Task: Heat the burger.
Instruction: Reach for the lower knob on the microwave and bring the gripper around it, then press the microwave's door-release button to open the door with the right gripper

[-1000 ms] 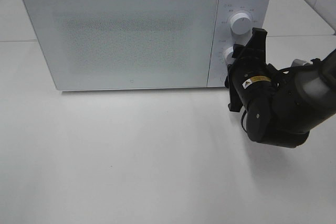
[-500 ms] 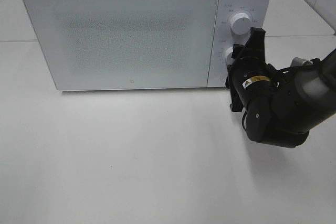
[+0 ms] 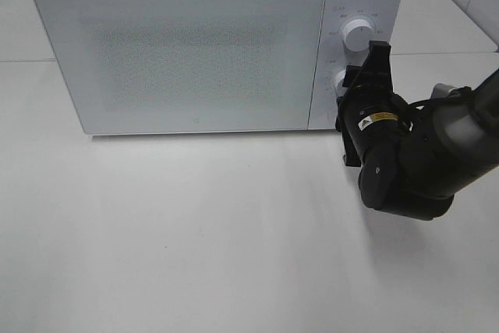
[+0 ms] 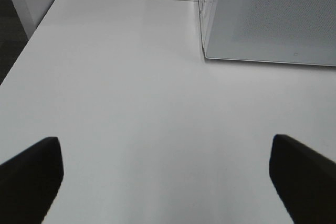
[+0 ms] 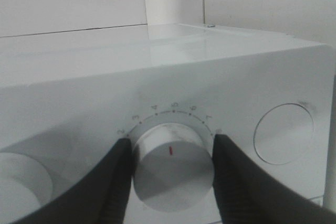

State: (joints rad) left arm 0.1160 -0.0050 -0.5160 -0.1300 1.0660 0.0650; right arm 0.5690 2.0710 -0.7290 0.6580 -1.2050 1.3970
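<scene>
The burger is out of view. The white microwave (image 3: 187, 52) stands at the back of the table with its door closed. My right gripper (image 3: 347, 87) is at the control panel, shut on the lower knob (image 3: 340, 80). In the right wrist view its two black fingers (image 5: 113, 182) press on either side of that white knob (image 5: 172, 163), whose red mark points at the numbered scale. My left gripper (image 4: 167, 177) is open above bare table, in front of the microwave's (image 4: 273, 19) left corner, with nothing between its fingers.
The upper knob (image 3: 356, 33) sits above the held one. In the right wrist view a round recessed button (image 5: 283, 132) lies beside the held knob. The white table (image 3: 195, 232) spreads in front of the microwave. Its left edge (image 4: 21, 51) drops to a dark floor.
The right wrist has shifted slightly to the left while its fingers stay on the lower knob. The microwave door stays closed.
</scene>
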